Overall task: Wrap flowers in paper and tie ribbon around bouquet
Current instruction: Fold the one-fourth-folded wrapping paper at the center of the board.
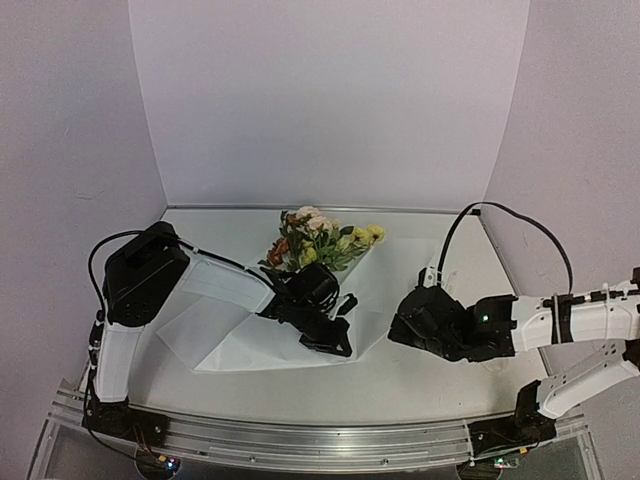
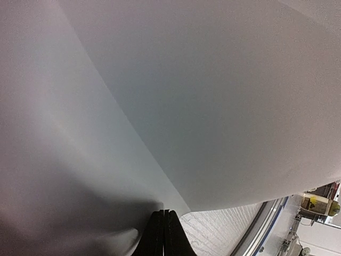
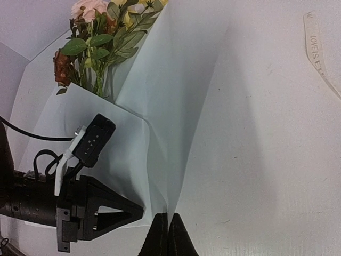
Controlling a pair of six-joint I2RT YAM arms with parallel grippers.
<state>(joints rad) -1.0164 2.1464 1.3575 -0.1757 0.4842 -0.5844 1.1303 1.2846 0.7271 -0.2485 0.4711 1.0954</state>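
Note:
The flowers (image 1: 318,238), yellow, pink and orange with green leaves, lie on the paper (image 1: 230,335) at mid table, blooms toward the back wall. In the right wrist view the flowers (image 3: 104,37) poke out between two raised folds of the paper (image 3: 176,80). My left gripper (image 1: 340,345) is shut on the paper's near edge, and the paper (image 2: 213,106) fills its own view above its closed tips (image 2: 164,213). My right gripper (image 1: 395,335) is shut on the paper's lower corner (image 3: 169,217), just right of the left one (image 3: 139,209). The ribbon (image 3: 314,42) lies flat on the table, farther right.
The white table (image 1: 420,385) is walled by white panels at the back and both sides. An aluminium rail (image 1: 320,440) runs along the near edge, with both arm bases on it. A black cable (image 1: 500,212) loops above the right arm.

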